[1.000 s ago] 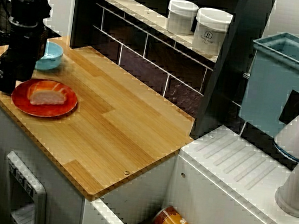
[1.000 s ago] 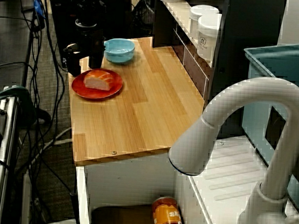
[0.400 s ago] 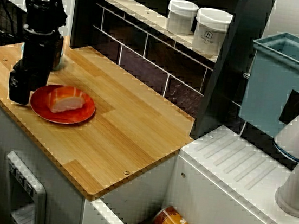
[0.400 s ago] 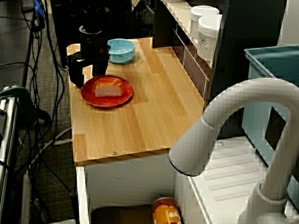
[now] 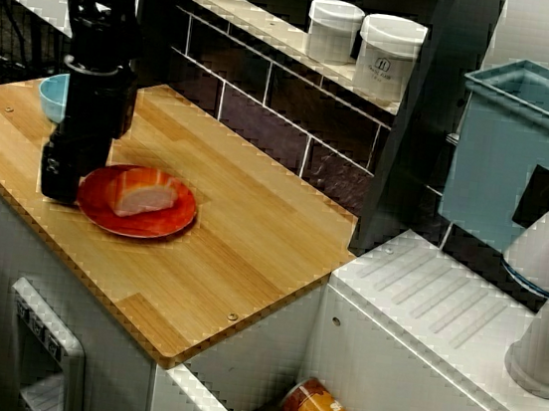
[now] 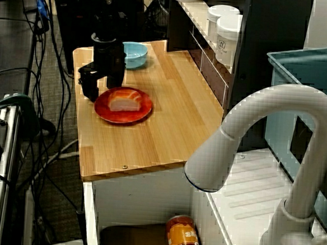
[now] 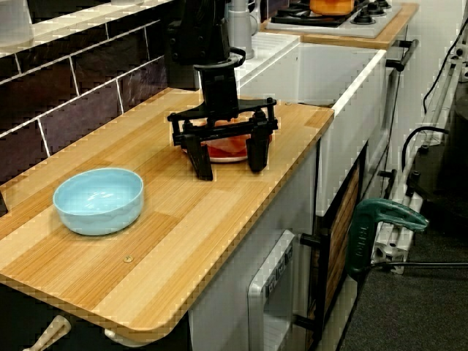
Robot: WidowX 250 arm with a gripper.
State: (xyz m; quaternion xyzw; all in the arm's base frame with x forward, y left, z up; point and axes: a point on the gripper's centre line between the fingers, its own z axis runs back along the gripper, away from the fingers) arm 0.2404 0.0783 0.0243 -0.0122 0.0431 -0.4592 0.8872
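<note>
Red plate (image 5: 168, 221) bearing a pale slice (image 5: 143, 192), perhaps bread or fish, since the views are too coarse to tell. It lies flat on the wooden counter (image 5: 238, 261), toward the front edge and left of centre in the view from the sink side. The plate is probably rigid, light and smooth-glazed, so it would slide easily. Its thin raised rim is the only purchase. The slice looks soft and sits loose, so it may shift if the plate is tilted.

The gripper (image 7: 229, 165) stands upright at the plate's outer rim, its jaws spread wide and holding nothing. In the low view along the counter, the fingers (image 7: 199, 156) flank the plate's near edge, but contact cannot be confirmed. A blue bowl (image 7: 98, 199) sits well apart, and white jars (image 5: 388, 57) stand on the shelf.
</note>
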